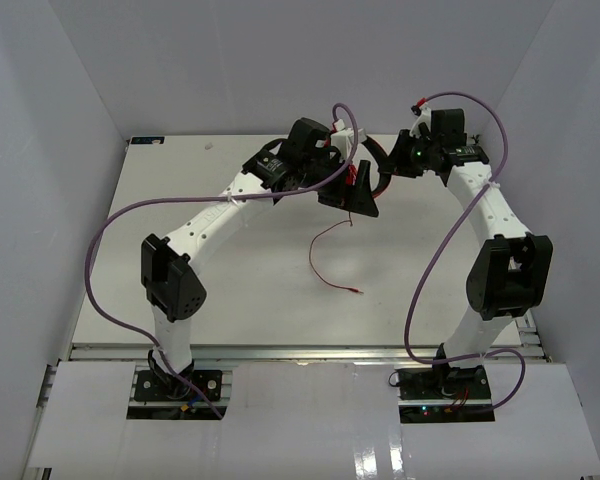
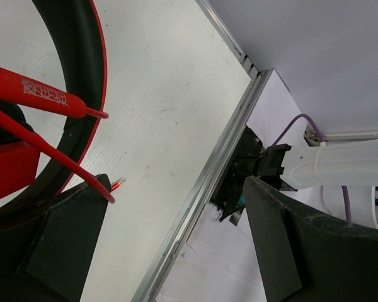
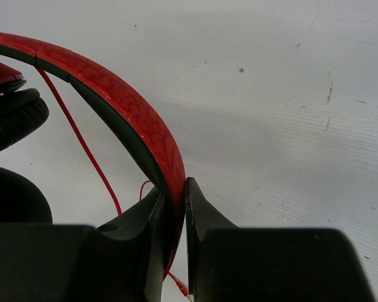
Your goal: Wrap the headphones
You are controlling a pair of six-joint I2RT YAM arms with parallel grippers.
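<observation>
The red headphones are held up between my two grippers at the back of the table, mostly hidden in the top view. My right gripper [image 1: 392,165] [image 3: 175,185] is shut on the red, black-edged headband [image 3: 113,100]. Black ear pads [image 3: 12,119] show at the left of the right wrist view. My left gripper [image 1: 352,195] [image 2: 175,182] is open, its jaws wide apart. The thin red cord [image 2: 44,148] lies across its left finger [image 2: 57,251], beside the headband [image 2: 82,94]. The cord [image 1: 325,255] hangs down to the table and ends in its plug [image 1: 358,292] [image 2: 118,184].
White table [image 1: 230,270] with walls on three sides and a metal rail [image 1: 300,350] along its near edge. Thick purple robot cables [image 1: 120,220] loop beside both arms. The right arm's base [image 2: 252,170] shows in the left wrist view.
</observation>
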